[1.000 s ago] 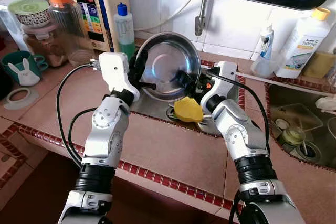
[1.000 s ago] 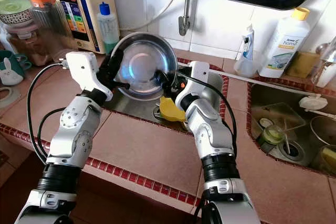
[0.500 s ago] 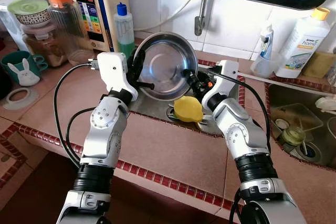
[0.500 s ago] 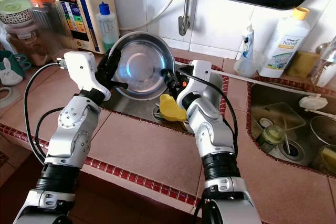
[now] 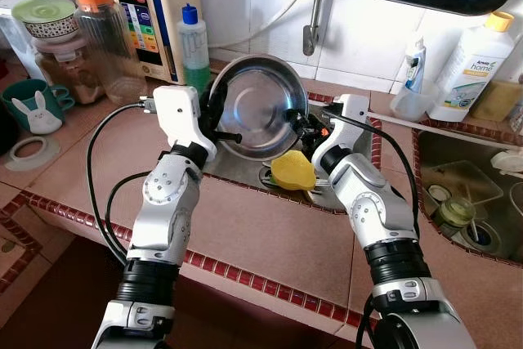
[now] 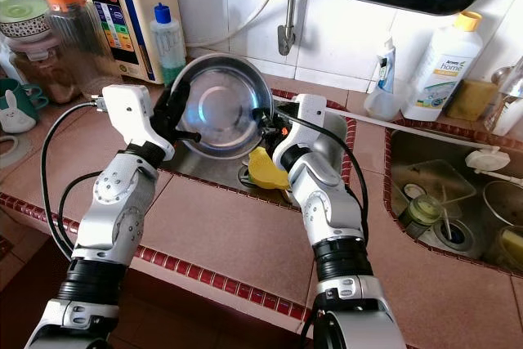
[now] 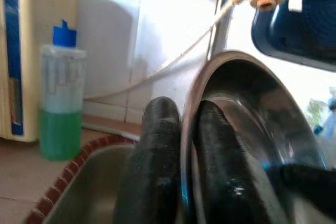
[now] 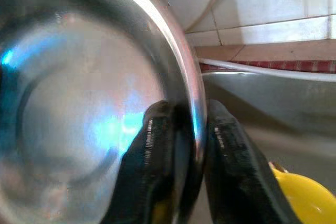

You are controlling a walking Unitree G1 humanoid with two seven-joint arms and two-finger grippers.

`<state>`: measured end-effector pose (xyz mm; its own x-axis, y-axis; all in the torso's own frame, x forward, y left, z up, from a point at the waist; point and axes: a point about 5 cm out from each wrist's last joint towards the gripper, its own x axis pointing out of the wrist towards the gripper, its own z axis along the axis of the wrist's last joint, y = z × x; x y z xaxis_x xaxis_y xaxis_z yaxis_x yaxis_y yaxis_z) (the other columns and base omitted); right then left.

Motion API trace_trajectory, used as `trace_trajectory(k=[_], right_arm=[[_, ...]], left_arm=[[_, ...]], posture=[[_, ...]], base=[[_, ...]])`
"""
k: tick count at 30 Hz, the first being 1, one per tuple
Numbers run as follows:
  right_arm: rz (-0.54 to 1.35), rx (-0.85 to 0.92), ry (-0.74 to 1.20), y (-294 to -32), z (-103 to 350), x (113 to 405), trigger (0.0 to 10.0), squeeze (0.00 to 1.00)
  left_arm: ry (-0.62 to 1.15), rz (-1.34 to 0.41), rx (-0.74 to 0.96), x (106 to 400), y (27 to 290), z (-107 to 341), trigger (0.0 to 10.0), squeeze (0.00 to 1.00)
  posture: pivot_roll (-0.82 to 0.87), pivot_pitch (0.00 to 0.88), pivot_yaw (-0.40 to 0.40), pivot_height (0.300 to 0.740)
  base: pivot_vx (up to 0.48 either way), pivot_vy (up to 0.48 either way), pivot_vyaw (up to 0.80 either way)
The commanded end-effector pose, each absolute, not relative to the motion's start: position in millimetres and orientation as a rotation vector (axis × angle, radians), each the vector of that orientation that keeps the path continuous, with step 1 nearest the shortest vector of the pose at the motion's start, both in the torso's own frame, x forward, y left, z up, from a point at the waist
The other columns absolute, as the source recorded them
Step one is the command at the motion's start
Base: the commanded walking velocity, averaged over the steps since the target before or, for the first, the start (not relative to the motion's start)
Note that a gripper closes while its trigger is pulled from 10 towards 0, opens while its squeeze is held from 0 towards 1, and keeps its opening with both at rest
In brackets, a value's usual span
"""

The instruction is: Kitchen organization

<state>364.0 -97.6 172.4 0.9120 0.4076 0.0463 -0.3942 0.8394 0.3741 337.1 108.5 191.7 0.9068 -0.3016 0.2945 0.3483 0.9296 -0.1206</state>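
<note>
Terracotta tiles edged in red cover the counter (image 5: 270,243), where a steel bowl (image 5: 260,104) is held tilted on edge over a small metal basin (image 6: 219,167) below the wall tap (image 5: 314,15). The bowl's left rim is pinched by the left gripper (image 7: 181,156), one black finger outside the rim and one inside, as seen in the left wrist view. Its right rim is clamped the same way by the right gripper (image 8: 186,145), whose fingers are closed on the thin metal edge. A yellow object (image 5: 292,171) is seen just below the bowl, beside the right wrist. A bottle of green liquid (image 5: 194,46) with a blue cap is stood against the wall behind the left gripper, next to a cream-coloured appliance (image 5: 151,10). Further right, a white detergent bottle (image 5: 472,63) with a yellow cap is placed near the sink (image 5: 474,194), in which dishes are piled. A bunny mug (image 5: 33,105) is set at far left.
</note>
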Motion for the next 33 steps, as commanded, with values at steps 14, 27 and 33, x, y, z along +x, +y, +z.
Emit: trace_trajectory(k=[14, 27, 33], right_arm=[[0.388, 0.216, 0.004, -127, 179, 377, 0.0, 0.00], [0.274, 0.151, -0.001, -135, 174, 390, 0.0, 0.00], [0.247, 0.060, 0.016, -141, 169, 395, 0.0, 0.00]], left_arm=[[-0.239, -0.439, -0.098, 327, 109, 186, 10.0, 1.00], [-0.174, -0.443, -0.040, 307, 125, 175, 10.0, 1.00], [-0.093, -0.469, 0.010, 288, 137, 156, 10.0, 1.00]], posture=[[0.10, 0.023, 0.002, 0.740], [0.13, 0.033, 0.014, 0.740], [0.15, 0.036, 0.021, 0.740]], base=[[0.000, 0.000, 0.00], [0.000, 0.000, 0.00], [0.000, 0.000, 0.00]])
